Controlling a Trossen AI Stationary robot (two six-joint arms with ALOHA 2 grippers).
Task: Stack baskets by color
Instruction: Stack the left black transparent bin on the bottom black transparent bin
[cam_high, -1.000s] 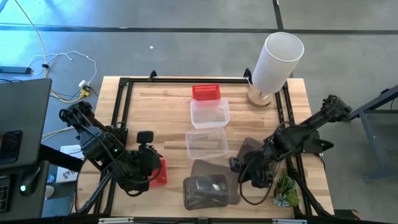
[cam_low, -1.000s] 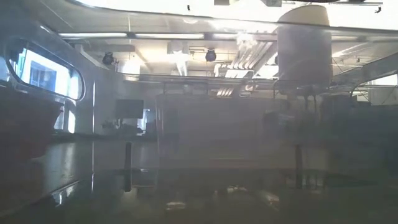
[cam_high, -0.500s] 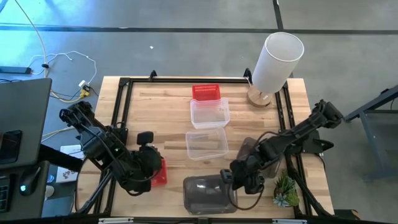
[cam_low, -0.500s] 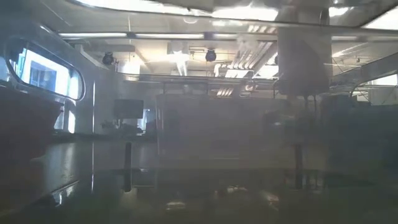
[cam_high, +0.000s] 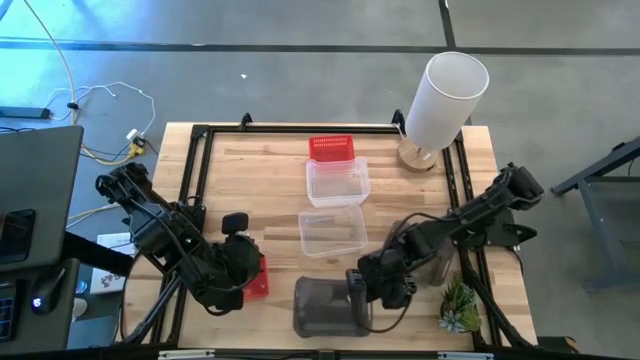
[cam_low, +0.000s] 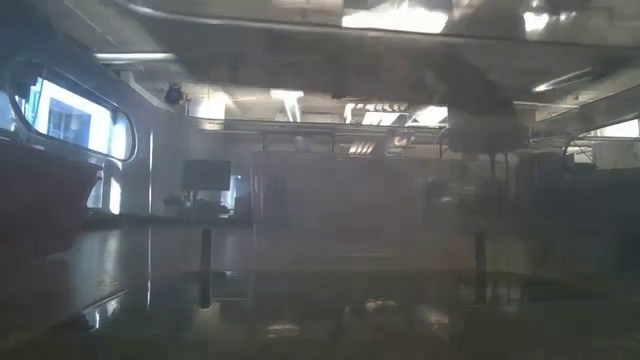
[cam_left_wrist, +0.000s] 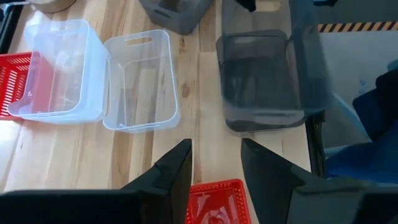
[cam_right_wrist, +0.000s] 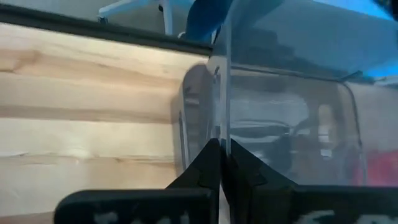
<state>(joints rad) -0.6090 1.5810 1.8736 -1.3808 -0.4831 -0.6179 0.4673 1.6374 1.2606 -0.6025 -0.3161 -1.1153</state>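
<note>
My right gripper is shut on a smoky grey basket near the table's front edge. In the left wrist view that basket hangs over a second grey basket. A third grey basket lies under my right arm. Two clear baskets rest on their bottoms in the middle, with a red basket behind them. My left gripper stands open above another red basket at the front left. My right gripper pinches the grey basket's thin side wall at its rim between its two fingers, one finger inside and one outside. The fingers slant down from the table's right. The basket sits over the lower grey basket; whether it rests in it, I cannot tell.
A tall white cylinder stands at the back right on a wooden foot. A small green plant sits at the front right, close to my right arm. A black frame runs along the table's edges. Bare wood lies at the back left.
My right gripper has gone down and toward the table's near left, carrying the grey basket from beside the clear basket to over the grey basket at the front edge. The held basket has turned with the wrist.
</note>
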